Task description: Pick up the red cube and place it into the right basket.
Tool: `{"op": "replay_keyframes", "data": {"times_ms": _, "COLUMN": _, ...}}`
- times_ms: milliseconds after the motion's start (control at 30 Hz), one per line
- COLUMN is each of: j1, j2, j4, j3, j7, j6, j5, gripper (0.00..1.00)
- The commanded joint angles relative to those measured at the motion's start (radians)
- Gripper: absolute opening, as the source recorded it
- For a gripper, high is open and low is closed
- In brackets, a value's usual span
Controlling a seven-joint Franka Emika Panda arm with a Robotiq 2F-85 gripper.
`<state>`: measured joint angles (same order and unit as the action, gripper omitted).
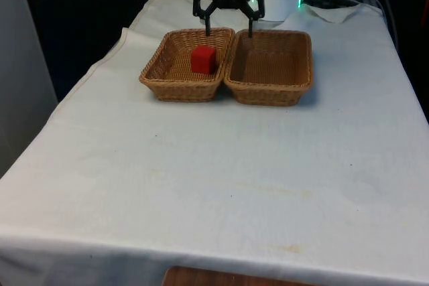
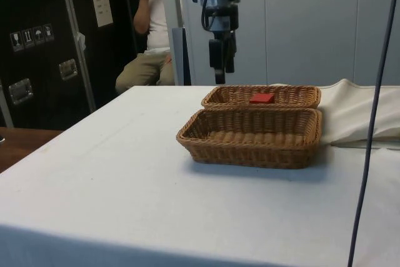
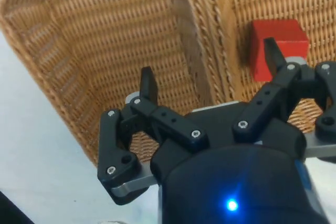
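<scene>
We see the gripper (image 1: 228, 31) hanging with its fingers (image 3: 149, 83) spread wide and nothing between them, poised above the near ends where the two wicker baskets meet. The red cube (image 1: 203, 59) sits on the floor of the basket (image 1: 155, 69) on the front view's left, near that basket's middle and below one fingertip in the wrist view, while the other basket (image 1: 303, 82), touching it side by side, holds nothing. Both rest on the white cloth (image 1: 214, 185), and in the side view a seated person (image 2: 149, 35) shows beyond the table beside the dark cabinets (image 2: 37, 42).
</scene>
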<state>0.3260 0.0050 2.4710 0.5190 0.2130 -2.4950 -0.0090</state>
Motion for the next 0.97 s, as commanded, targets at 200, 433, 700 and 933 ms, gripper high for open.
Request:
{"op": "replay_keyframes", "data": {"times_ms": 200, "j1": 0.01, "j2": 0.0, "j4": -0.016, "j3": -0.051, "j7": -0.057, "j6": 0.001, "j5": -0.011, "gripper": 1.0}}
{"op": "replay_keyframes", "data": {"times_ms": 433, "j1": 0.012, "j2": -0.002, "j4": -0.026, "j3": -0.099, "j7": -0.105, "j6": 0.006, "j5": -0.013, "gripper": 1.0}}
{"op": "replay_keyframes", "data": {"times_ms": 700, "j1": 0.013, "j2": -0.008, "j4": -0.035, "j3": -0.157, "j7": -0.158, "j6": 0.008, "j5": -0.013, "gripper": 1.0}}
{"op": "replay_keyframes", "data": {"times_ms": 933, "j1": 0.011, "j2": -0.007, "j4": -0.034, "j3": -0.201, "j7": -0.181, "j6": 0.003, "j5": 0.0, "gripper": 1.0}}
